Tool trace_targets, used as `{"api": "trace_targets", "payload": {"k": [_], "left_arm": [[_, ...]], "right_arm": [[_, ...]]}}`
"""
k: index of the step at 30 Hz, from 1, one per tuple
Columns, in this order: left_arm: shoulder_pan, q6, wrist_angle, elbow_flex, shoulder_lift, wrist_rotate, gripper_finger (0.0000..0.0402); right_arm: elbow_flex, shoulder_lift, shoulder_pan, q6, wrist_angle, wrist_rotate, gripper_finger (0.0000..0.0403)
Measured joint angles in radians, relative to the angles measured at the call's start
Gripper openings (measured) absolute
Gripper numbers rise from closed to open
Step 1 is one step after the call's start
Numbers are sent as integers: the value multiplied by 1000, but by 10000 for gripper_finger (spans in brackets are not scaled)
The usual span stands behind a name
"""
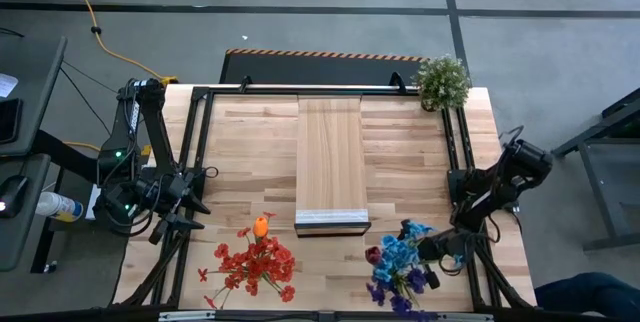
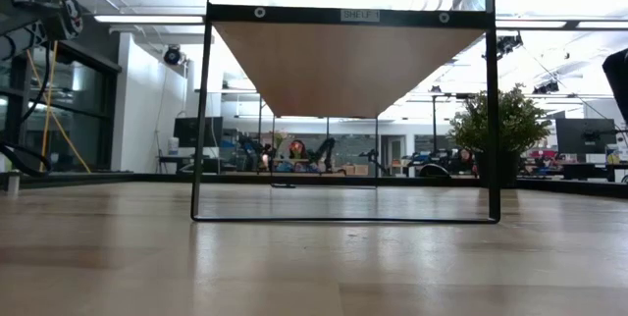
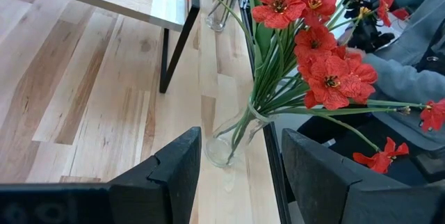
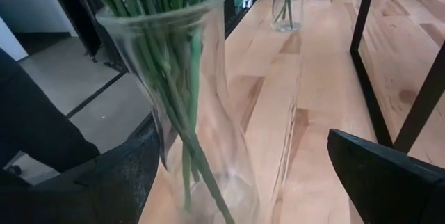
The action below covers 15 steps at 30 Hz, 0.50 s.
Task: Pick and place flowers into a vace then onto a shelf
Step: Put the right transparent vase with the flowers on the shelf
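Tipping is threatening the tall clear glass vase [image 4: 198, 113] of blue and purple flowers [image 1: 400, 260] standing near the table's front edge, between the right gripper's [image 4: 243, 182] wide-open fingers, if they are closing off-centre.

From overhead, the blue and purple flowers [image 1: 400, 262] are spilling past the picture's lower edge and covering their vase. Part of the right tool [image 1: 440, 252] is sitting under those blooms. In the right wrist view the glass vase [image 4: 195, 113] is running off the bottom, its flower heads cut off above. The level view is showing neither bouquet.
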<state>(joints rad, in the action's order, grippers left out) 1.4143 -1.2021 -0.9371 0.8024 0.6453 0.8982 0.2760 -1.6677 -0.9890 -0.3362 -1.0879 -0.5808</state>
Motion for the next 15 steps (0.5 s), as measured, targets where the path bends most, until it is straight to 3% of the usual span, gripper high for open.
{"api": "trace_targets", "payload": {"k": [8, 15], "left_arm": [[0, 0, 0, 0, 0, 0, 232], [0, 0, 0, 0, 0, 0, 232]], "right_arm": [[15, -119, -3, 47, -157, -29, 400], [69, -160, -40, 99, -174, -139, 400]]}}
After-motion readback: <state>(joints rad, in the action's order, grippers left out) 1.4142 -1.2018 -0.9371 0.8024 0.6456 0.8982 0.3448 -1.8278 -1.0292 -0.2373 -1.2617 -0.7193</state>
